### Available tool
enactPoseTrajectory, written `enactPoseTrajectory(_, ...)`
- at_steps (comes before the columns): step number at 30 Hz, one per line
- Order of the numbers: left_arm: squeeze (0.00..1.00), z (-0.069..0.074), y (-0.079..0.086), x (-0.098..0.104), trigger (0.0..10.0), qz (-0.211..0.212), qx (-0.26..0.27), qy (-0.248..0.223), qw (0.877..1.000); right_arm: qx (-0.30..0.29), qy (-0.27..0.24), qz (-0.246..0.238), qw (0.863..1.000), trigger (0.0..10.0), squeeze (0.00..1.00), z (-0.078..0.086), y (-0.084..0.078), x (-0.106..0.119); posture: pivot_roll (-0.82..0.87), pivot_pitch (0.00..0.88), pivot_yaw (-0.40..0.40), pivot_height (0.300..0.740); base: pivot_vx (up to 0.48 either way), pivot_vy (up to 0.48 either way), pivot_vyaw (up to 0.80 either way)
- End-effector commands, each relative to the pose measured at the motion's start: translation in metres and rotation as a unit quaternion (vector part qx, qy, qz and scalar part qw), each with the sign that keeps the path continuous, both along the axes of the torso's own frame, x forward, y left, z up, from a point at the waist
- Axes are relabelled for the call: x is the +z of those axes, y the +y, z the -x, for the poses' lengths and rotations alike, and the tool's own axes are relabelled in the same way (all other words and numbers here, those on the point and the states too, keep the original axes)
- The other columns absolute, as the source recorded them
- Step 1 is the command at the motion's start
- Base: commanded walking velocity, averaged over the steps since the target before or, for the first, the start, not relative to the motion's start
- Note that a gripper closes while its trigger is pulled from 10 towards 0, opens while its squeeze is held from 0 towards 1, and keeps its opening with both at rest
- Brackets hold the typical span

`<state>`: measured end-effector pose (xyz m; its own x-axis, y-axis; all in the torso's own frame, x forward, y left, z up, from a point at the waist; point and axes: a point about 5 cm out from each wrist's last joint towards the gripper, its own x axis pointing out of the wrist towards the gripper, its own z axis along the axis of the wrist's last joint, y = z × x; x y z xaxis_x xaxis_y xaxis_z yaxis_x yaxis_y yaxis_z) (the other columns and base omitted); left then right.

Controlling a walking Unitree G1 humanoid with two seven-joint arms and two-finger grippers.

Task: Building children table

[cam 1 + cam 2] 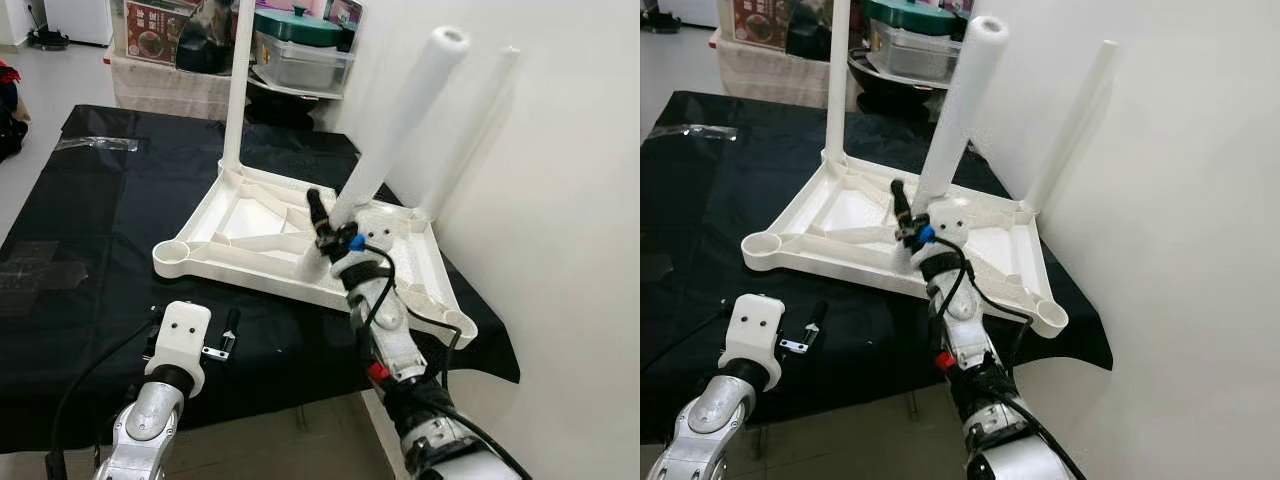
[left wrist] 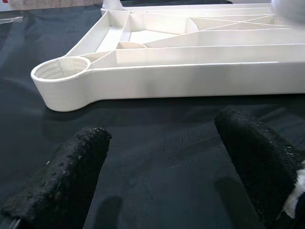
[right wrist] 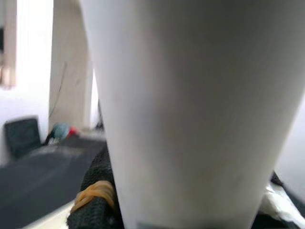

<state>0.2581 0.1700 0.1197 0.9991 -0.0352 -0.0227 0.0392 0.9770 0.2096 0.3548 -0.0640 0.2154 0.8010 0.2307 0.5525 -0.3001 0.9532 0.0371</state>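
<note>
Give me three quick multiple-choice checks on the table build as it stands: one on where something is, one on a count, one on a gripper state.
1. Where does the white tabletop lie?
A. Upside down on the black cloth
B. Leaning on the wall
C. On the bare floor

2. How many legs stand in corner sockets, not counting the one being held?
A. None
B. Two
C. Four

3. What is the right gripper doing?
A. Hanging open over the cloth
B. Closed on a white leg
C. Holding a screwdriver

Answers:
1. A: its ribbed underside faces up on the black cloth.
2. B: the far-corner leg and the leg by the wall both rise from sockets.
3. B: its fingers clasp the tilted white leg, while the left gripper hovers open by the empty near socket.
</note>
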Motion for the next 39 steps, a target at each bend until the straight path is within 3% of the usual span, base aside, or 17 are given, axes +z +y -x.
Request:
enactPoseTrajectory(1, 0.0, 0.0, -0.004, 0.002, 10.0, 0.002, -0.008, -0.004, 1.0, -0.015, -0.024, -0.004, 1.0, 0.0, 0.0, 0.0, -0.005, 0.007, 0.23, 0.0, -0.229, 0.74, 0.0, 0.0, 0.0)
enactPoseTrajectory(5, 0.0, 0.0, -0.004, 0.002, 10.0, 0.002, -0.009, -0.003, 1.0, -0.018, -0.029, 0.006, 0.999, 0.0, 0.0, 0.001, -0.003, 0.005, 0.23, 0.0, -0.23, 0.74, 0.0, 0.0, 0.0)
enactPoseTrajectory(14, 0.0, -0.001, -0.006, 0.002, 10.0, 0.003, -0.01, -0.004, 1.0, -0.014, 0.058, 0.06, 0.996, 0.0, 0.0, 0.001, 0.001, -0.046, 0.23, 0.0, -0.238, 0.74, 0.0, 0.0, 0.0)
enactPoseTrajectory(16, 0.0, -0.001, -0.007, 0.002, 10.0, 0.004, -0.009, -0.005, 1.0, -0.021, 0.104, 0.072, 0.992, 0.0, 0.0, 0.002, -0.004, -0.067, 0.24, 0.0, -0.244, 0.74, 0.0, 0.0, 0.0)
enactPoseTrajectory(19, 0.0, 0.0, -0.006, 0.003, 10.0, 0.004, -0.008, -0.006, 1.0, -0.018, 0.134, 0.067, 0.989, 0.0, 0.0, 0.001, -0.005, -0.076, 0.24, 0.0, -0.244, 0.74, 0.0, 0.0, 0.0)
enactPoseTrajectory(21, 0.0, 0.0, -0.006, 0.002, 10.0, 0.004, -0.008, -0.005, 1.0, 0.022, 0.176, 0.047, 0.983, 0.0, 0.0, -0.001, 0.002, -0.08, 0.23, 0.0, -0.24, 0.74, 0.0, 0.0, 0.0)
enactPoseTrajectory(24, 0.0, 0.001, -0.006, 0.002, 10.0, 0.004, -0.009, -0.004, 1.0, 0.045, 0.193, 0.035, 0.98, 0.0, 0.0, -0.002, 0.006, -0.081, 0.23, 0.0, -0.24, 0.74, 0.0, 0.0, 0.0)
enactPoseTrajectory(25, 0.0, 0.001, -0.006, 0.002, 10.0, 0.004, -0.01, -0.003, 1.0, 0.083, 0.227, 0.009, 0.97, 0.0, 0.0, -0.002, 0.012, -0.085, 0.23, 0.0, -0.237, 0.74, 0.0, 0.0, 0.0)
enactPoseTrajectory(26, 0.0, 0.001, -0.006, 0.002, 10.0, 0.004, -0.01, -0.003, 1.0, 0.083, 0.227, 0.009, 0.97, 0.0, 0.0, -0.002, 0.012, -0.085, 0.23, 0.0, -0.237, 0.74, 0.0, 0.0, 0.0)
enactPoseTrajectory(28, 0.0, 0.001, -0.006, 0.001, 10.0, 0.003, -0.011, -0.002, 1.0, 0.196, 0.277, -0.037, 0.94, 0.0, 0.0, 0.002, 0.025, -0.089, 0.22, 0.0, -0.23, 0.74, 0.0, 0.0, 0.0)
enactPoseTrajectory(29, 0.0, 0.001, -0.006, 0.001, 10.0, 0.003, -0.011, -0.002, 1.0, 0.196, 0.277, -0.037, 0.94, 0.0, 0.0, 0.002, 0.025, -0.089, 0.22, 0.0, -0.23, 0.74, 0.0, 0.0, 0.0)
enactPoseTrajectory(30, 0.0, 0.0, -0.006, 0.001, 10.0, 0.003, -0.011, -0.002, 1.0, 0.24, 0.285, -0.052, 0.926, 0.0, 0.0, 0.004, 0.029, -0.088, 0.22, 0.0, -0.23, 0.74, 0.0, 0.0, 0.0)
enactPoseTrajectory(31, 0.0, 0.0, -0.006, 0.001, 10.0, 0.003, -0.011, -0.002, 1.0, 0.24, 0.285, -0.052, 0.926, 0.0, 0.0, 0.004, 0.029, -0.088, 0.22, 0.0, -0.23, 0.74, 0.0, 0.0, 0.0)
enactPoseTrajectory(32, 0.0, 0.0, -0.006, 0.002, 10.0, 0.003, -0.011, -0.003, 1.0, 0.284, 0.286, -0.055, 0.913, 0.0, 0.0, 0.008, 0.03, -0.087, 0.22, 0.0, -0.229, 0.74, 0.0, 0.0, 0.0)
enactPoseTrajectory(35, 0.0, -0.001, -0.005, 0.006, 10.0, 0.001, -0.007, -0.013, 1.0, 0.383, 0.285, -0.037, 0.878, 0.0, 0.0, 0.024, 0.019, -0.089, 0.22, 0.0, -0.228, 0.74, 0.0, 0.0, 0.0)
enactPoseTrajectory(36, 0.0, -0.001, -0.005, 0.006, 10.0, 0.001, -0.007, -0.013, 1.0, 0.383, 0.285, -0.037, 0.878, 0.0, 0.0, 0.024, 0.019, -0.089, 0.22, 0.0, -0.228, 0.74, 0.0, 0.0, 0.0)
enactPoseTrajectory(39, 0.0, -0.002, -0.004, 0.009, 10.0, -0.003, -0.004, -0.019, 1.0, 0.419, 0.29, -0.026, 0.86, 0.0, 0.0, 0.032, 0.007, -0.091, 0.22, 0.0, -0.221, 0.74, 0.0, 0.0, 0.0)
